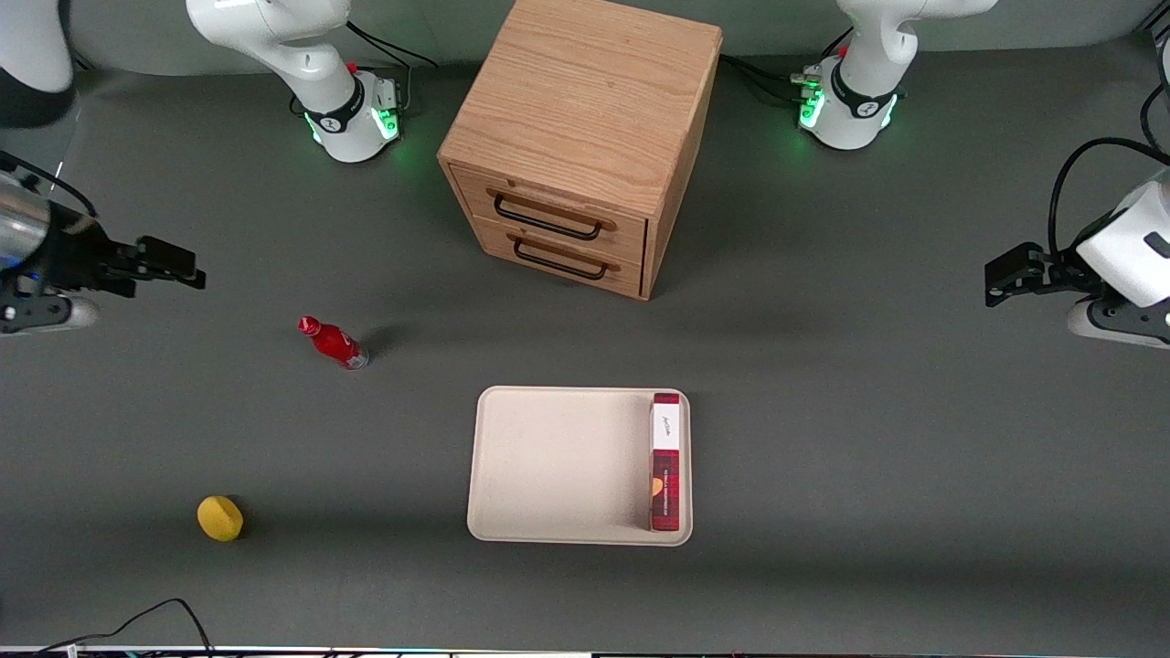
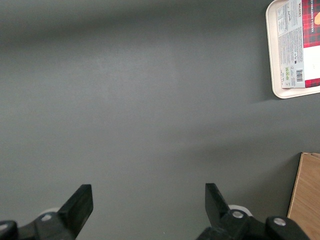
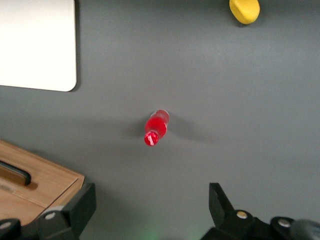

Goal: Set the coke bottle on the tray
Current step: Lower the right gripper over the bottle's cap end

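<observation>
The coke bottle [image 1: 333,343] is a small slim red bottle with a red cap, standing upright on the grey table; it also shows in the right wrist view [image 3: 156,128]. The cream-beige tray [image 1: 548,466] lies nearer the front camera than the wooden drawer cabinet, and one corner of it shows in the right wrist view [image 3: 37,45]. My right gripper [image 1: 174,265] hovers high at the working arm's end of the table, open and empty, well apart from the bottle. Its fingers [image 3: 80,207] stand wide apart above bare table.
A red plaid box [image 1: 666,461] lies in the tray along one edge. A wooden two-drawer cabinet [image 1: 585,137] stands at mid-table, farther from the front camera. A yellow lemon-like object [image 1: 220,518] lies near the front edge. A cable [image 1: 155,617] runs along the front edge.
</observation>
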Controlling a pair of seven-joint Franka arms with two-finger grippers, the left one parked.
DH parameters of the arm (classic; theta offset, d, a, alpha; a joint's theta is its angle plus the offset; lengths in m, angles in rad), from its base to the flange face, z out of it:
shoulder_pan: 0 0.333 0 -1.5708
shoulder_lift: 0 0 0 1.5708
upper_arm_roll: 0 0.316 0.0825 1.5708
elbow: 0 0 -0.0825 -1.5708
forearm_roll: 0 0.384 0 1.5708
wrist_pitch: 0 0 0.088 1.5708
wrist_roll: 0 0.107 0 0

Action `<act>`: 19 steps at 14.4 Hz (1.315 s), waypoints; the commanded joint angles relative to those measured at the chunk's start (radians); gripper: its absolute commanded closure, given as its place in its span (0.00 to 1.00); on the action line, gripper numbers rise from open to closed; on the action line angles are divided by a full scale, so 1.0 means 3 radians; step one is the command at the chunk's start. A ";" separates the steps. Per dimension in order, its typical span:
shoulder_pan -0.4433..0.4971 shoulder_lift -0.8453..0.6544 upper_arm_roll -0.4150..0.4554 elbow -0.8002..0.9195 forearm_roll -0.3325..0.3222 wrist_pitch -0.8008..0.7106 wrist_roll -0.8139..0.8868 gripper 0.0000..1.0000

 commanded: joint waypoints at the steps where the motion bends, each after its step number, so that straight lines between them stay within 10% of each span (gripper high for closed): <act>1: -0.0012 -0.0463 0.0141 -0.0906 0.0006 0.0651 -0.0083 0.00; 19: 0.0024 0.0089 0.0352 -0.1792 -0.0322 0.2028 -0.0057 0.00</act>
